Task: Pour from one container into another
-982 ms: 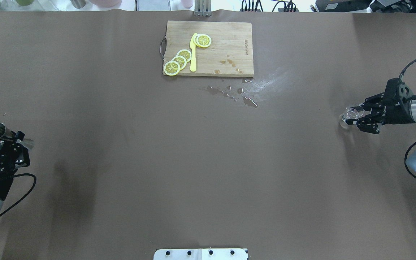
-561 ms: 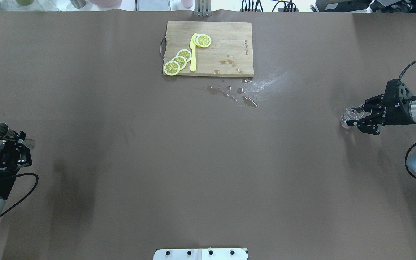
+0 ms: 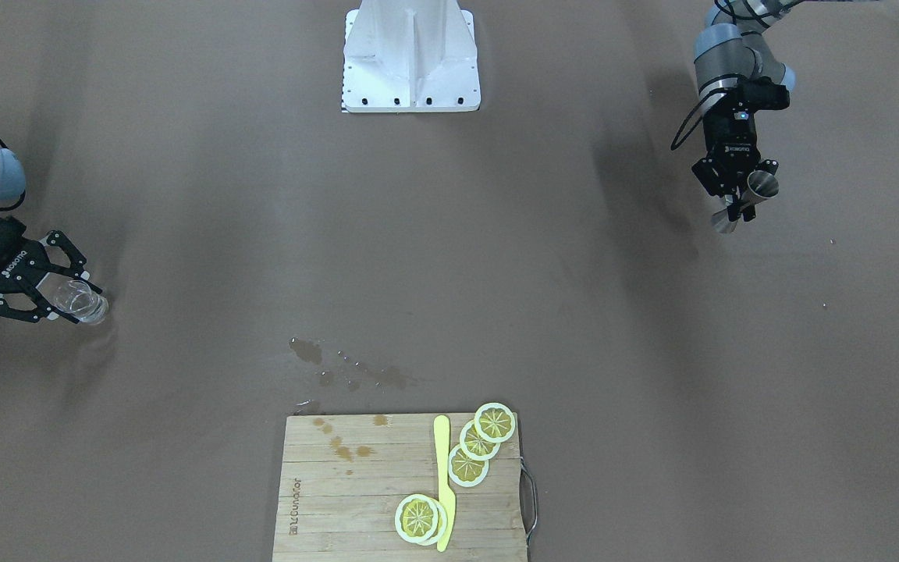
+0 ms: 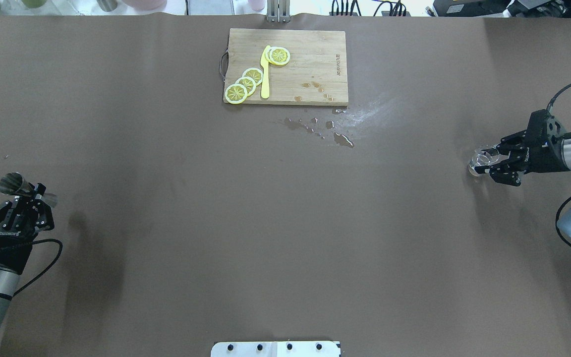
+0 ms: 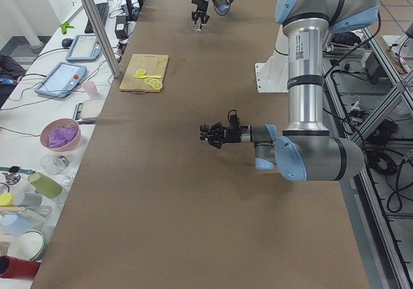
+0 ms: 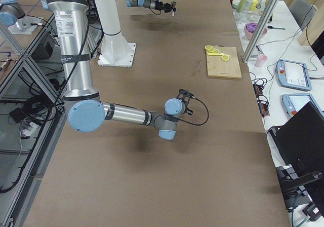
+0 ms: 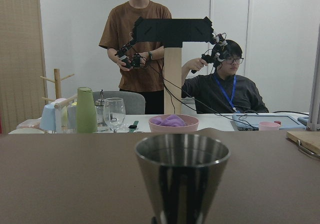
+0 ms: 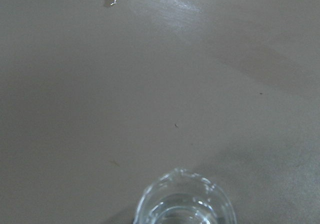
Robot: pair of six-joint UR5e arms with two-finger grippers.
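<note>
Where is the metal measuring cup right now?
In the overhead view the metal measuring cup is at the far left edge of the table, gripped by the left gripper, far from the cutting board and the glass on the right side.

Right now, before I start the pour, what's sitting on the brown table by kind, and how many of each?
lemon slices: 5
yellow knife: 1
cutting board: 1
metal jigger: 1
glass: 1
Total: 9
</note>
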